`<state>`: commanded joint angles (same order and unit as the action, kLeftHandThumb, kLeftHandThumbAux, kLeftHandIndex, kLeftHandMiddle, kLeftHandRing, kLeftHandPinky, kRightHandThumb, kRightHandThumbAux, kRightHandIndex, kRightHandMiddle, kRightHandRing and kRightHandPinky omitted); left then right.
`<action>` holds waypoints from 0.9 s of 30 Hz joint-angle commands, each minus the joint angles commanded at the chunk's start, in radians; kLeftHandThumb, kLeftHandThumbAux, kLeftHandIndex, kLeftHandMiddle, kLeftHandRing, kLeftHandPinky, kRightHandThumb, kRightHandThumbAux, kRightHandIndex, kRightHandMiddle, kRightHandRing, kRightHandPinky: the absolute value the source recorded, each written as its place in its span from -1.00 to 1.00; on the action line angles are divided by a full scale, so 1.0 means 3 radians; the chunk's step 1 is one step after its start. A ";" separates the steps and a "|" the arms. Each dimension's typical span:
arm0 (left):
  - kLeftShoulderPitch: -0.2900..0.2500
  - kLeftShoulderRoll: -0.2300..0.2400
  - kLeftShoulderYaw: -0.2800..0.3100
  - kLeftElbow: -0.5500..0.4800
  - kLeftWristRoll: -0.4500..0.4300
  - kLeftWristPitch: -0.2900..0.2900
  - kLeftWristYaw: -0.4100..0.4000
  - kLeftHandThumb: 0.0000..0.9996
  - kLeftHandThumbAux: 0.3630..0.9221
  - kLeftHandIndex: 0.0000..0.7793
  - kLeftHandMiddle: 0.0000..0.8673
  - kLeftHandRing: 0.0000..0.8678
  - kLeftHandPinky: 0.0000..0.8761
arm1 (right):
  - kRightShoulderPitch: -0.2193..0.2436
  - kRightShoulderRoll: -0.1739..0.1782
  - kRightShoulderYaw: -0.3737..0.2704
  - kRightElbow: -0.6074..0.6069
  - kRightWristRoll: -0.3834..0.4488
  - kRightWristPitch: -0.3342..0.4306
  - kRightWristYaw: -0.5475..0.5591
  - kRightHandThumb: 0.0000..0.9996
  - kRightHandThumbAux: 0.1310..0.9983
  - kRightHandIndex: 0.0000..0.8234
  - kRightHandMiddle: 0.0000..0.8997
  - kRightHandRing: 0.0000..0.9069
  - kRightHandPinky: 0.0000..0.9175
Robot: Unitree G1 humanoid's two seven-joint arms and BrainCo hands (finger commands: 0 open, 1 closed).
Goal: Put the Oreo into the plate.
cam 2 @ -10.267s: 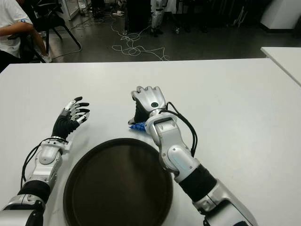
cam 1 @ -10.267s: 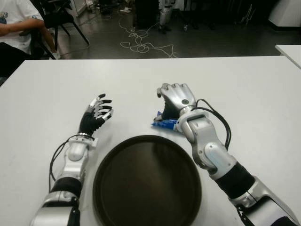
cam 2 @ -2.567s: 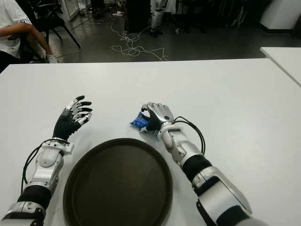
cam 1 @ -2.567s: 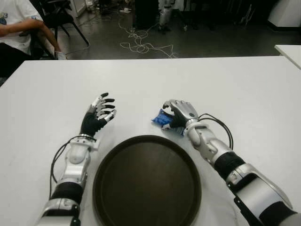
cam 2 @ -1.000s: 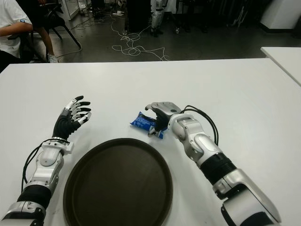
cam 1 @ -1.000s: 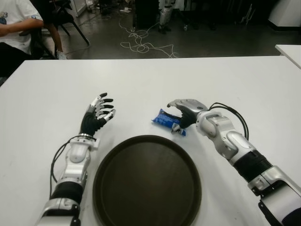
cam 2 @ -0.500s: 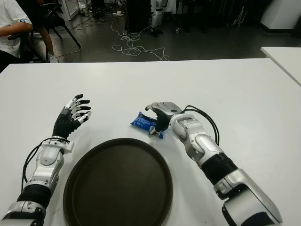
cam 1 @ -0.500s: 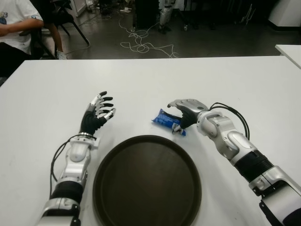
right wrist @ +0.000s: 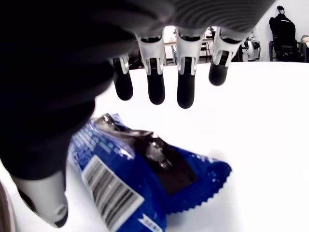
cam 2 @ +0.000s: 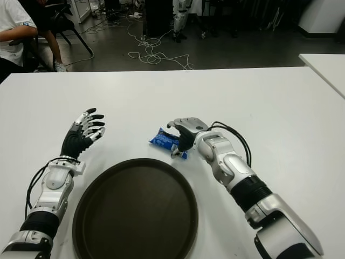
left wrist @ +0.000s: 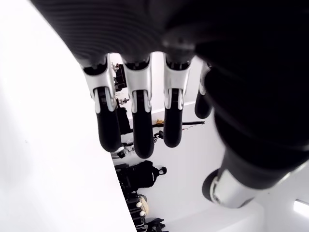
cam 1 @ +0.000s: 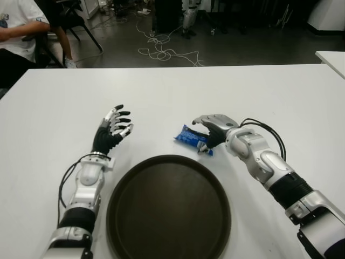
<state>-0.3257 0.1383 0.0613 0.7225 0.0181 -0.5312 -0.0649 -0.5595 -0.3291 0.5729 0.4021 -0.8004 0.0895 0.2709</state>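
Blue Oreo packet (cam 1: 192, 138) lies on the white counter (cam 1: 226, 91) just beyond the empty dark plate (cam 1: 168, 208); right hand (cam 1: 211, 131) hovers over it, fingers uncurled, gripping nothing. Left hand (cam 1: 110, 131) is spread beside the plate's left.

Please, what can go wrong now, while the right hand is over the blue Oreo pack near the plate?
1. The right hand covers only one end of the Oreo pack; its fingers are open above the pack, so a grasp may slip off the smooth wrapper.
2. The pack lies on the table just beyond the plate rim; a low carry might catch that raised rim.
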 joint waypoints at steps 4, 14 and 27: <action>0.0004 -0.0013 0.0011 -0.0004 -0.0032 -0.0011 -0.0021 -0.18 0.40 -0.64 -0.40 -0.34 -0.27 | -0.0002 0.0016 0.0026 0.0020 -0.0010 0.0028 0.0003 -1.00 0.37 -0.55 -0.58 -0.61 -0.69; 0.0034 -0.0029 0.0014 -0.0065 -0.0001 0.0031 0.0018 -0.12 0.44 -0.65 -0.40 -0.34 -0.27 | -0.0033 0.0214 0.0150 0.0383 -0.0037 0.0009 -0.0231 -1.00 0.40 -0.58 -0.62 -0.66 -0.76; 0.0087 -0.0025 -0.0007 -0.0205 0.0029 0.0107 0.0021 -0.08 0.45 -0.64 -0.39 -0.33 -0.27 | -0.0093 0.0389 0.0259 0.0779 -0.0064 -0.0026 -0.0571 -1.00 0.47 -0.47 -0.53 -0.53 -0.61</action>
<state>-0.2996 0.1308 0.0591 0.6609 0.0267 -0.4991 -0.0588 -0.5874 -0.2125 0.6507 0.6359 -0.8196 0.0816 0.0998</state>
